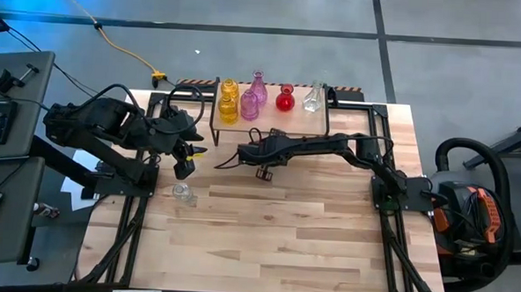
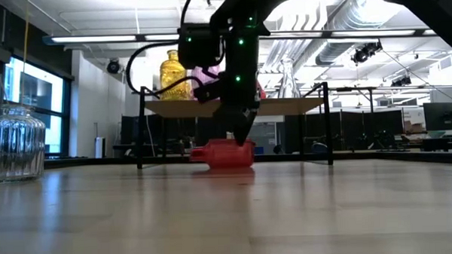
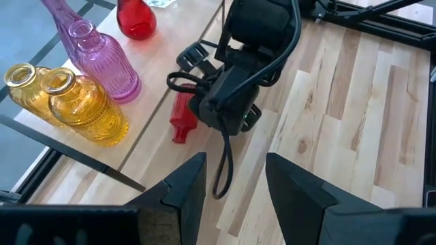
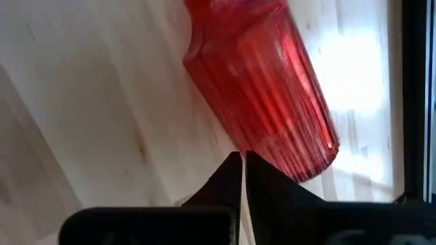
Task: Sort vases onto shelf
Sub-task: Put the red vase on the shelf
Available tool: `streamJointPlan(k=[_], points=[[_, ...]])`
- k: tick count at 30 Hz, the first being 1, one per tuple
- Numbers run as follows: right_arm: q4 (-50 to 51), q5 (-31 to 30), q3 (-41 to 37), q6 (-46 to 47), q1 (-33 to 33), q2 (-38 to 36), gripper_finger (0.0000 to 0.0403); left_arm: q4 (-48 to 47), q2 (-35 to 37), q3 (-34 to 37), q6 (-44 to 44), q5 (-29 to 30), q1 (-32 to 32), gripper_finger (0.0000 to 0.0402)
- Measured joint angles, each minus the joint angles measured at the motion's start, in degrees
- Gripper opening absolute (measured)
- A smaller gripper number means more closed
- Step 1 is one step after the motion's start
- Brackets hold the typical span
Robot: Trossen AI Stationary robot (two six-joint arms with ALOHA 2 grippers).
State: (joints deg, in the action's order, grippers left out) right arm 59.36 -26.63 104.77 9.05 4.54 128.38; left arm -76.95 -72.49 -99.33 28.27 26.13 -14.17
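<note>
Red vase (image 4: 262,102) lies toppled beside right gripper (image 4: 242,178).

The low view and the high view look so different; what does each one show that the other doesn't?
Only the low view shows the red vase lying on its side on the table below the shelf, with the right pincer down at it. From above, the right arm hides that vase. Only the high view shows the left pincer hovering open over the table. Both show the shelf carrying yellow vases, and a clear vase standing on the table.
</note>
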Motion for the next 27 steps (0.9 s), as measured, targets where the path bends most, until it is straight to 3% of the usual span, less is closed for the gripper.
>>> streamJointPlan(k=[10,18,20,24,27], points=[[-0.3,2.2,0.1,-1.7,-0.8,-0.2,0.0,0.0,0.0,0.0,0.0,0.0,0.0,0.0145],[-0.3,2.8,5.7,-7.3,-4.6,-0.2,0.0,0.0,0.0,0.0,0.0,0.0,0.0,0.0145],[-2.0,5.5,7.0,-11.8,-5.1,-0.4,0.0,0.0,0.0,0.0,0.0,0.0,0.0,0.0145],[-4.0,16.9,7.0,-21.1,-4.2,-0.4,0.0,0.0,0.0,0.0,0.0,0.0,0.0,0.0145],[-4.3,19.8,6.9,-27.0,-3.3,-0.4,0.0,0.0,0.0,0.0,0.0,0.0,0.0,0.0145]])
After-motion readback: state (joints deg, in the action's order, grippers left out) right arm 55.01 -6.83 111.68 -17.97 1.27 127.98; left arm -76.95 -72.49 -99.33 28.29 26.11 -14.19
